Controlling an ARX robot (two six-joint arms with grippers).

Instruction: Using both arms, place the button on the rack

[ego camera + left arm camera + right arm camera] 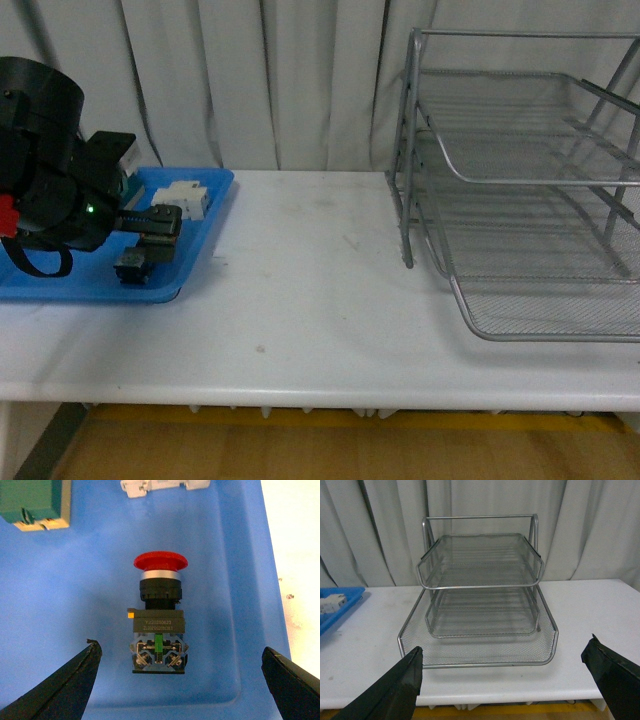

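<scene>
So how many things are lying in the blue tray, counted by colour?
Red-capped button: 1
Green-and-cream block: 1
White block: 1
Total: 3

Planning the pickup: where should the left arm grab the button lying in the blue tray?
Grip the button across its blocky black body, just behind the round red cap. It lies flat in the tray, flat sides facing the open left fingers, so probably descend straight from above.
</scene>
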